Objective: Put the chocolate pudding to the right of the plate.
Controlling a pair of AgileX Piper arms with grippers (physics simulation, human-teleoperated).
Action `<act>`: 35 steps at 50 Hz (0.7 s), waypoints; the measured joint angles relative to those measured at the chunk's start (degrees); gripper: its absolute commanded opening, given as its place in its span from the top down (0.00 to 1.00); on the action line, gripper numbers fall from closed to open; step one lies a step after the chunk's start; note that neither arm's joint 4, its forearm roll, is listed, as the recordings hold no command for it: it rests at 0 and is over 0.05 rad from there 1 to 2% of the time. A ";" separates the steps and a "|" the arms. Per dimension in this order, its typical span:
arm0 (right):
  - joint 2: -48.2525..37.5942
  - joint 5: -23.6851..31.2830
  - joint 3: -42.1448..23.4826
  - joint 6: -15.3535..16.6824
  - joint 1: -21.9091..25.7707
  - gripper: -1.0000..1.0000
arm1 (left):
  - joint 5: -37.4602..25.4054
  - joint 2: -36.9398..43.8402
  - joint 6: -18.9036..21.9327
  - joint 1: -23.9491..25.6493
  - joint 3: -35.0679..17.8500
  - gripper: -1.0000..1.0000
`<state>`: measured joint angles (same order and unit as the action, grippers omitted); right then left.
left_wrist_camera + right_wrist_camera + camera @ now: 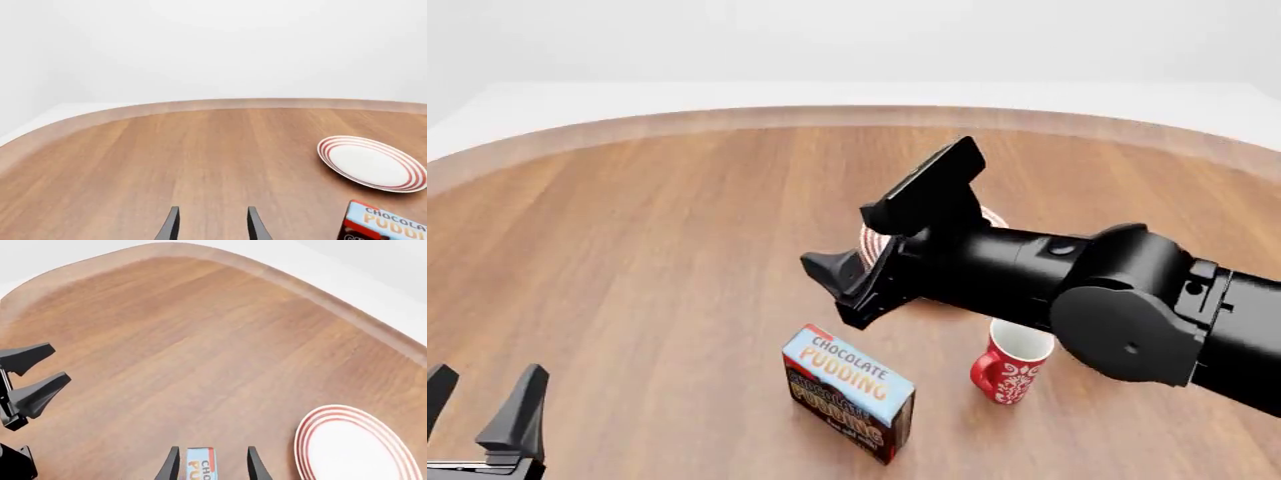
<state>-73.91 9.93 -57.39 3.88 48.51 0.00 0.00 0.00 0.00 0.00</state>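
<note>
A small rectangular chocolate pudding carton (847, 393), with a light blue top, orange lettering and dark brown sides, is seen lying flat on the round wooden table (654, 250) in the front view, near the front edge and nearer the camera than the round white plate with red rings (353, 447), which is largely hidden there behind the right arm. A red patterned mug with a white inside (1010, 364) is seen standing upright just to the carton's right. The black right gripper (210, 463) is held above the carton with its fingers apart, the blue top being visible between them in the right wrist view; nothing is gripped. The black left gripper (481, 405) is seen low at the left, well apart from the carton, its fingers likewise spread and empty.
</note>
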 measured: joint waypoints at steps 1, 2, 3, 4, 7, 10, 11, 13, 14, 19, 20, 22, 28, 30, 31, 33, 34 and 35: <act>-0.18 -0.16 0.13 -0.09 0.09 0.00 | 0.00 0.00 0.00 0.00 0.00 0.00; -0.35 -0.30 0.25 -0.19 0.18 0.00 | 0.00 0.00 0.00 0.00 0.00 0.00; -0.51 -0.43 0.35 -0.27 0.27 0.00 | 0.00 0.00 0.00 0.00 0.00 0.00; -0.66 -0.55 0.45 -0.35 0.35 0.00 | 0.00 0.00 0.00 0.00 0.00 0.00; -1.06 -0.95 0.78 -0.62 0.52 0.00 | 0.00 0.00 0.00 0.00 0.00 0.00; -1.41 -1.34 1.12 -0.88 0.64 0.00 | 0.00 0.00 0.00 0.00 0.00 0.00; -1.52 -1.48 1.24 -0.96 0.68 0.00 | 0.00 0.00 0.00 0.00 0.00 0.00; -1.74 -1.74 1.47 -1.13 0.74 0.00 | 0.00 0.00 0.00 0.00 0.00 0.00; -1.85 -1.88 1.59 -1.22 0.76 0.00 | 0.00 0.00 0.00 0.00 0.00 0.00; -2.39 -2.57 2.23 -1.60 0.84 0.00 | 0.00 0.00 0.00 0.00 0.00 0.00; -2.48 -2.69 2.34 -1.66 0.84 0.00 | 0.00 0.00 0.00 0.00 0.00 0.00; -2.67 -2.94 2.57 -1.78 0.82 0.00 | 0.00 0.00 0.00 0.00 0.00 0.00; -3.25 -3.62 3.23 -2.15 0.69 0.00 | 0.00 0.00 0.00 0.00 0.00 0.00; -3.49 -3.79 3.35 -2.26 0.64 0.00 | 0.00 0.00 0.00 0.00 0.00 0.00; -3.61 -3.95 3.48 -2.33 0.61 0.00 | 0.00 0.00 0.00 0.00 0.00 0.00; -3.87 -4.29 3.78 -2.43 0.56 0.00 | 0.00 0.00 0.00 0.00 0.00 0.00; -4.00 -4.46 3.92 -2.49 0.53 0.00 | 0.00 0.00 0.00 0.00 0.00 0.00; -4.14 -4.62 4.06 -2.55 0.50 0.00 | 0.00 0.00 0.00 0.00 0.00 0.00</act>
<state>-78.05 5.31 -53.33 1.33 49.01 0.00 0.00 0.00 0.00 0.00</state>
